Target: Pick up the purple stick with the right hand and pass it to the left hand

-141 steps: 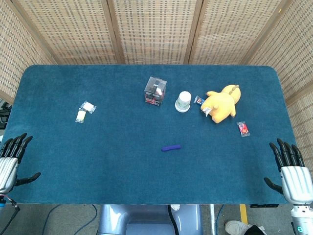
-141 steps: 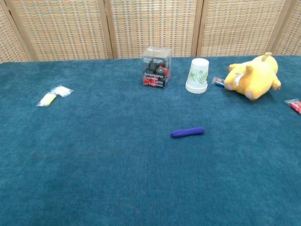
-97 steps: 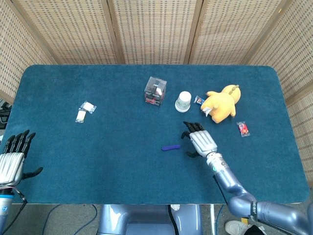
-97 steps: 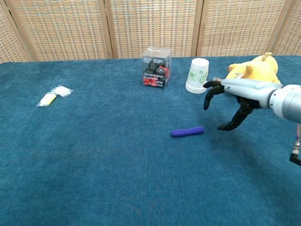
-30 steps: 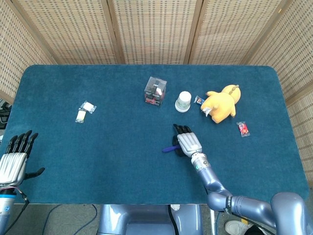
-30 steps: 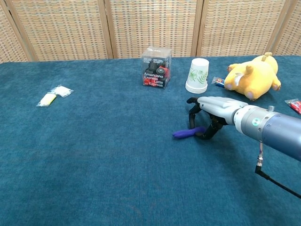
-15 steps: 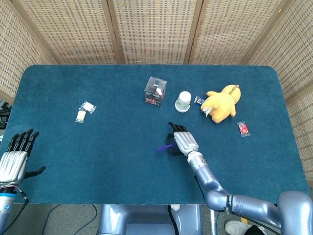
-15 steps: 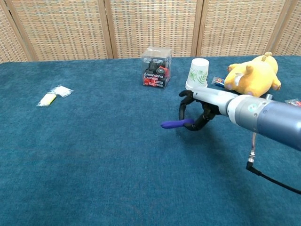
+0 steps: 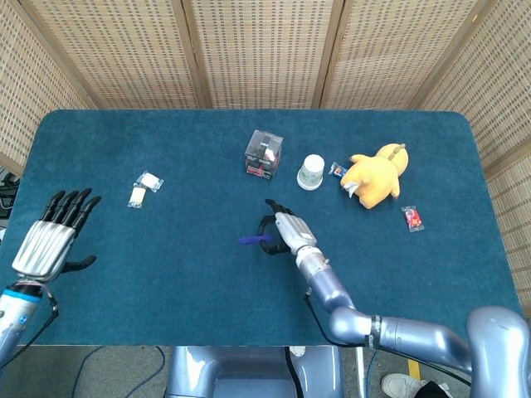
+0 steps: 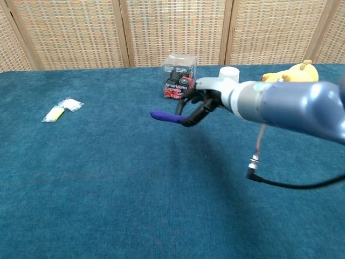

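Observation:
My right hand holds the purple stick above the blue table, pinching its right end so the stick points left. My left hand is open at the table's left front, fingers spread and palm turned toward the table, well apart from the stick. The chest view does not show the left hand.
A clear box of coffee capsules, a white paper cup and a yellow plush toy stand at the back right. Small packets lie at the left; a red packet lies at the right.
My right hand has lifted the purple stick off the table and carried it leftward. My left hand has risen and moved in over the table's left edge.

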Controlling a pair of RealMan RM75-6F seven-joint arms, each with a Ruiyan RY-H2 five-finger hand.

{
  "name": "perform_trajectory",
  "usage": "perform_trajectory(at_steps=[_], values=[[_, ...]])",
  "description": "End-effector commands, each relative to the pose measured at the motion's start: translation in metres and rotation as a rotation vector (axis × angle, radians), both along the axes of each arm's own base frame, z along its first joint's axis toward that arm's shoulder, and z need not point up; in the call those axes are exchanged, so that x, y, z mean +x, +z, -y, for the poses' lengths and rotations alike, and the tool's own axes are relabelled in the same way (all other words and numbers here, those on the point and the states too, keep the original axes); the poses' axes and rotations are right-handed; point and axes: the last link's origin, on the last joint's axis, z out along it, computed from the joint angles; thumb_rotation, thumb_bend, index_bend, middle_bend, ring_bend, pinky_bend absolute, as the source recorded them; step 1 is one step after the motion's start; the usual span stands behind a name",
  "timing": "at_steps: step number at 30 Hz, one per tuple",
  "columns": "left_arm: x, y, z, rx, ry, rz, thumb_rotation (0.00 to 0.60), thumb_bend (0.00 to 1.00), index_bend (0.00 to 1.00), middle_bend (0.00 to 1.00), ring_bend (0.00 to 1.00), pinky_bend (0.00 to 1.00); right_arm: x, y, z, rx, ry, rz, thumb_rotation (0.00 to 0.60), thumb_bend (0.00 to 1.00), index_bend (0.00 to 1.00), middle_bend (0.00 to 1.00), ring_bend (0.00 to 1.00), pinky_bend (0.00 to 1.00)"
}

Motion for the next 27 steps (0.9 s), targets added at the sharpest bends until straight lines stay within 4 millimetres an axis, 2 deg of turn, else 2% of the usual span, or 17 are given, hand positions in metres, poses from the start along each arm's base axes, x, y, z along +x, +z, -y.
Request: perform_trajectory(at_steps=[1, 3, 5, 8, 11, 19, 27], values=[[0.018, -0.005, -0.019, -0.014, -0.086, -0.029, 0.6, 0.0, 0.0, 0.0, 0.0, 0.0, 0.03, 0.001, 0.007, 0.01, -0.02, 0.05, 0.6, 0.59, 0.6, 0.03, 0.0, 0.0], [0.035, -0.015, -0.034, -0.042, -0.147, -0.006, 0.6, 0.0, 0.01, 0.0, 0.0, 0.0, 0.05, 0.002, 0.013, 0.031, -0.051, 0.107, 0.6, 0.59, 0.6, 0.03, 0.0, 0.0], [0.043, -0.022, -0.044, -0.056, -0.178, 0.001, 0.6, 0.0, 0.04, 0.0, 0.0, 0.0, 0.062, 0.002, 0.018, 0.036, -0.065, 0.111, 0.6, 0.59, 0.6, 0.03, 0.0, 0.0], [0.053, -0.031, -0.054, -0.076, -0.205, 0.028, 0.6, 0.0, 0.11, 0.0, 0.0, 0.0, 0.069, 0.0, 0.018, 0.039, -0.077, 0.111, 0.6, 0.59, 0.6, 0.04, 0.0, 0.0], [0.06, -0.039, -0.062, -0.088, -0.239, 0.03, 0.6, 0.0, 0.18, 0.0, 0.0, 0.0, 0.072, -0.002, 0.017, 0.052, -0.087, 0.117, 0.6, 0.59, 0.6, 0.04, 0.0, 0.0], [0.086, -0.081, -0.082, -0.137, -0.317, 0.081, 0.6, 0.07, 0.38, 0.0, 0.0, 0.0, 0.074, -0.01, 0.009, 0.092, -0.1, 0.123, 0.6, 0.59, 0.6, 0.05, 0.0, 0.0], [0.106, -0.114, -0.082, -0.182, -0.35, 0.12, 0.6, 0.13, 0.42, 0.0, 0.0, 0.0, 0.068, -0.011, 0.007, 0.1, -0.106, 0.126, 0.6, 0.6, 0.6, 0.03, 0.0, 0.0]])
